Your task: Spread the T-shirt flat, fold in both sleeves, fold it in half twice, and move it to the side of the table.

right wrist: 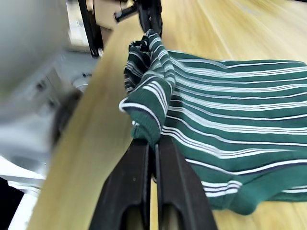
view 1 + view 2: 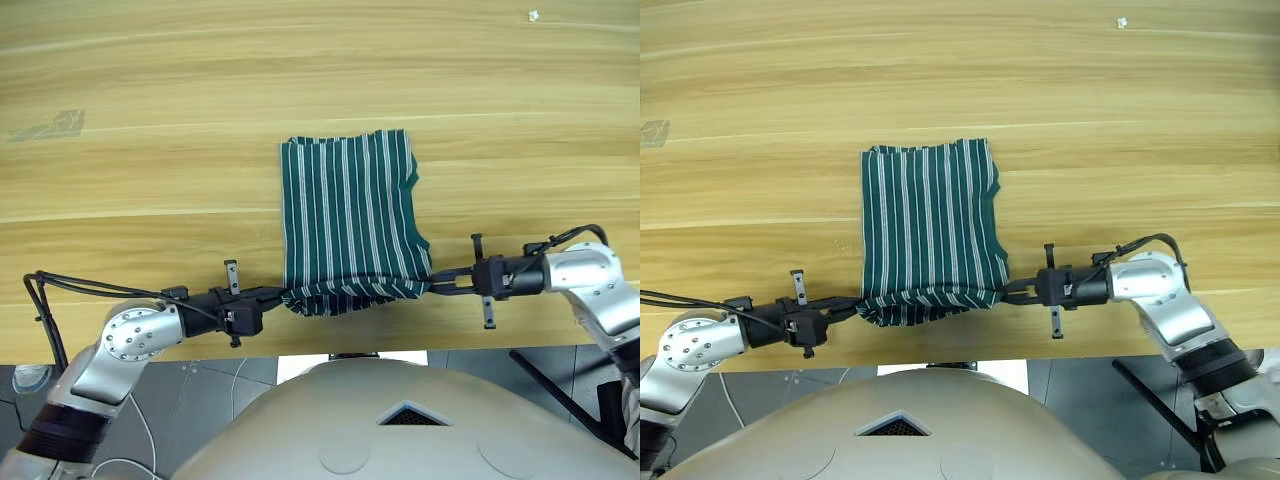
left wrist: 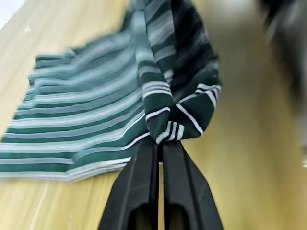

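Observation:
The dark green T-shirt (image 2: 348,215) with white stripes lies folded into a narrow rectangle on the wooden table (image 2: 150,120), reaching from mid-table to the near edge. Its near hem is lifted and bunched. My left gripper (image 2: 283,297) is shut on the T-shirt's near left corner (image 3: 163,129). On the other side my right gripper (image 2: 432,283) is shut on the near right corner (image 1: 146,120). Both grippers sit low over the table's front edge, facing each other across the cloth.
A small white scrap (image 2: 534,15) lies at the far right of the table. A faint mark (image 2: 50,125) shows on the wood at the far left. Bare wood extends on both sides of the shirt and beyond it.

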{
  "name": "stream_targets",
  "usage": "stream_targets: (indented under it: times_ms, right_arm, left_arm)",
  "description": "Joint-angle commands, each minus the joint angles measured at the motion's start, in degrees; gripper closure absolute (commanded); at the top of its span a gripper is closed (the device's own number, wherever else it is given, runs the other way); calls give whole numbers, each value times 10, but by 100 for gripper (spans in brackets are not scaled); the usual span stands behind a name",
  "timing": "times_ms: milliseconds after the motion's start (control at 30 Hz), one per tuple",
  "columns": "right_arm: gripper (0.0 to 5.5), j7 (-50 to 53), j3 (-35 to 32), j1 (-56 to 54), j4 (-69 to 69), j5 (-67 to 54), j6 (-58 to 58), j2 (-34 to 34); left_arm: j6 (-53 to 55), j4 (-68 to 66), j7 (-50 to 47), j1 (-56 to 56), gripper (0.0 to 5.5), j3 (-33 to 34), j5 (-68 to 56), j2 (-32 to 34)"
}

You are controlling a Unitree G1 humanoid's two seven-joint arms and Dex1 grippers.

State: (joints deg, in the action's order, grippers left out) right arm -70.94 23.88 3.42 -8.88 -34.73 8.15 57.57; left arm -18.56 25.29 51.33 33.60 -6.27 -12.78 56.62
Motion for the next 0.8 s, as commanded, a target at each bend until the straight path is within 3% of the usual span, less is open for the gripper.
stream_targets:
  times_ms: [33, 167, 300, 500, 800]
  right_arm:
    - [550, -43, -56, 18, -49, -74, -95, 34]
    - [550, -66, -107, 63, -82, -91, -131, 45]
    - [550, -88, -171, 121, -132, -116, -156, 62]
    - [550, -69, -158, 44, -105, -49, -173, 4]
    - [550, -31, -91, -151, 93, 104, -130, -165]
  left_arm:
    - [50, 81, 61, 86, 549, 85, -99, 54]
    - [69, 122, 106, 173, 549, 191, -166, 35]
    - [94, 150, 124, 184, 549, 231, -172, 24]
    - [143, 105, 111, 71, 549, 179, -144, 8]
    - [256, -48, -21, -158, 549, 92, -30, -70]
